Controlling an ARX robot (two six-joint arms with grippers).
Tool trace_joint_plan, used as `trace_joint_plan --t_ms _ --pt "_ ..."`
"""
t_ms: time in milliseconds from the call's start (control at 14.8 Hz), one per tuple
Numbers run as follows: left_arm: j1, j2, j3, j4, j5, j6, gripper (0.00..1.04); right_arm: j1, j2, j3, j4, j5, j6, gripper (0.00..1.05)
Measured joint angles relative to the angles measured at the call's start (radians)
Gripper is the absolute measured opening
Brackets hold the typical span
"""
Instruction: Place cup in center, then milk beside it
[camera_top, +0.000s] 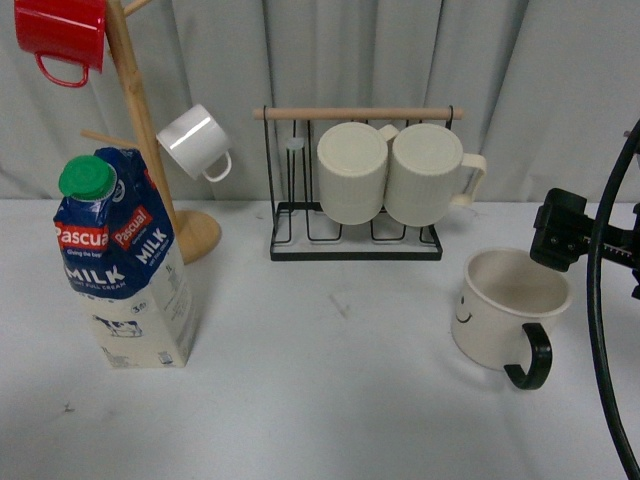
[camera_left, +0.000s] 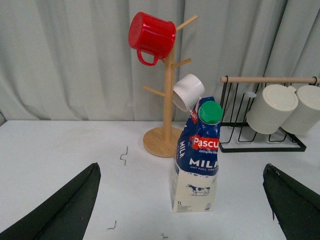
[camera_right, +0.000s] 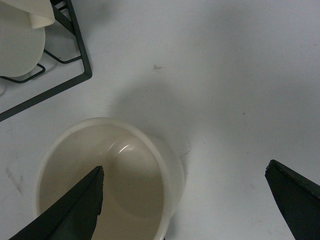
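Grey curtain (camera_top: 400, 50) behind a pale bench (camera_top: 330, 400). Milk (camera_top: 125, 270) upright at left side of bench, green cap on, just in front of wooden mug tree (camera_top: 140, 120) carrying red mug (camera_top: 62, 35) and white mug (camera_top: 195, 142). Black wire rack (camera_top: 355, 235) at back centre, two ribbed cream mugs (camera_top: 352, 170) hung on it. Cup (camera_top: 505, 310) upright at right side, black handle toward the front, smiley facing left. Right hand (camera_right: 184, 200) above cup, fingers apart: one finger (camera_right: 75, 210) over the cup's mouth, other over bare bench. Left hand (camera_left: 181, 200) spread wide, holding nothing; milk framed between its fingers, not touching
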Motion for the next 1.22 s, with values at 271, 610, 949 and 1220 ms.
trace_joint_plan --t_ms 271,610,949,1220 --pt "0.0 0.0 0.0 0.0 0.0 0.0 0.98 0.015 0.083 0.053 -0.006 -0.013 0.006 0.98" --pt "0.0 0.0 0.0 0.0 0.0 0.0 0.98 0.019 0.119 0.073 -0.015 -0.001 0.006 0.69" --pt "0.0 0.0 0.0 0.0 0.0 0.0 0.98 0.018 0.12 0.085 -0.026 -0.003 -0.008 0.06" --pt "0.0 0.0 0.0 0.0 0.0 0.0 0.98 0.074 0.044 0.065 -0.04 -0.023 -0.013 0.03"
